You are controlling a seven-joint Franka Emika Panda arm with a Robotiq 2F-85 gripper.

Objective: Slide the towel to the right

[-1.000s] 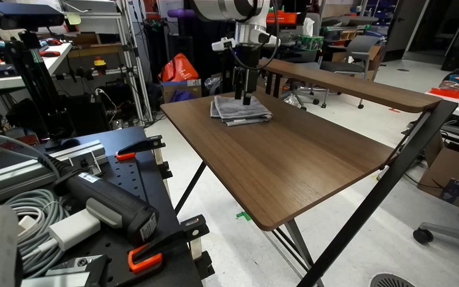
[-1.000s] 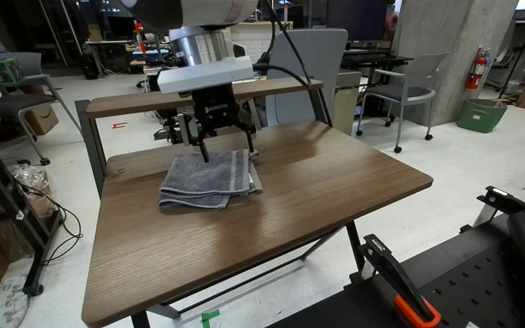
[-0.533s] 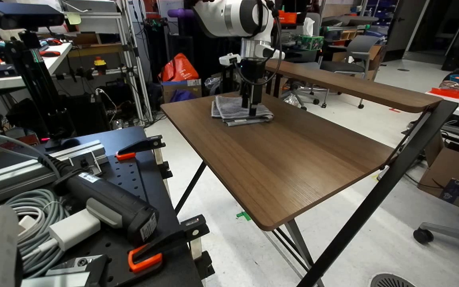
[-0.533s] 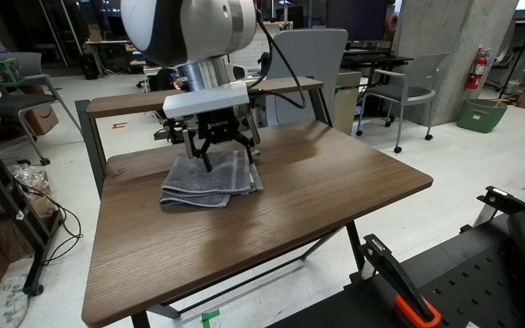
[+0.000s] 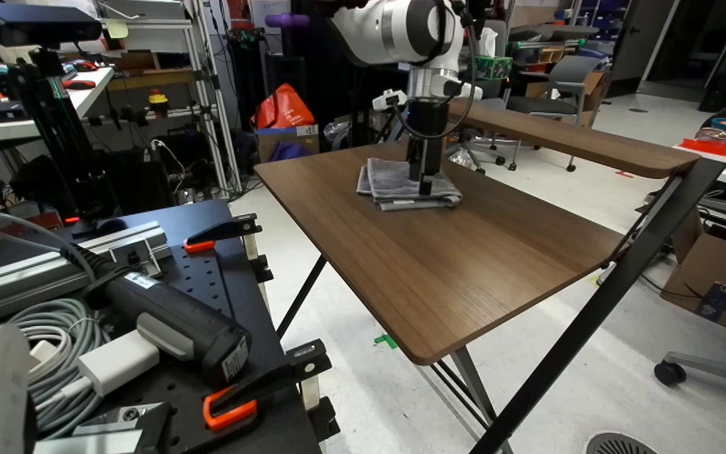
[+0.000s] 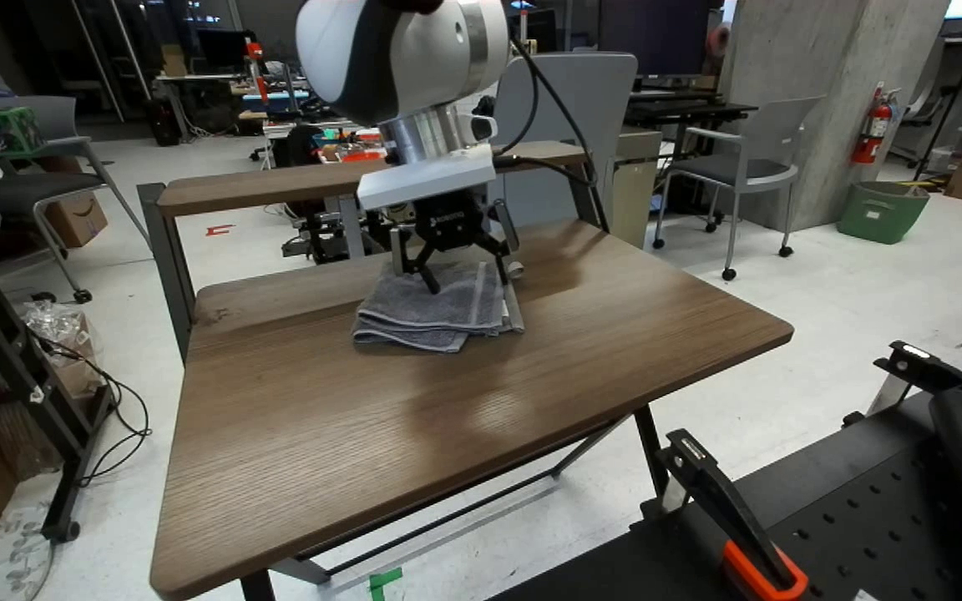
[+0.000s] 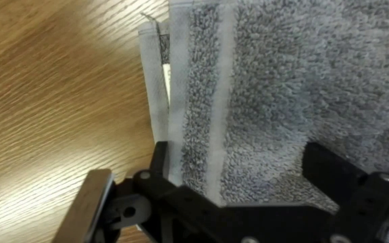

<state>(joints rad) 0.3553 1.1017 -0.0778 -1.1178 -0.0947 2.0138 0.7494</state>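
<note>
The towel is a folded grey cloth with lighter banded edges, lying flat on the brown table in both exterior views (image 5: 388, 180) (image 6: 414, 315). It fills much of the wrist view (image 7: 265, 84). My gripper points down over the towel in both exterior views (image 5: 419, 184) (image 6: 469, 287). In the wrist view my gripper (image 7: 235, 145) is spread wide. One finger is at the towel's light-banded edge, and the other rests on or just over the towel's upper face. No fold is pinched between the fingers. The fingers hide small parts of the towel.
The brown tabletop (image 5: 451, 271) extends from the towel toward its front corner. A raised shelf (image 5: 552, 133) runs along one side and also shows in an exterior view (image 6: 264, 190). A black bench with clamps and tools (image 5: 199, 277) stands apart from the table.
My gripper first came down onto the towel. Gripper and towel then moved together to the right in both exterior views, with the towel staying flat. The fingers stayed apart.
</note>
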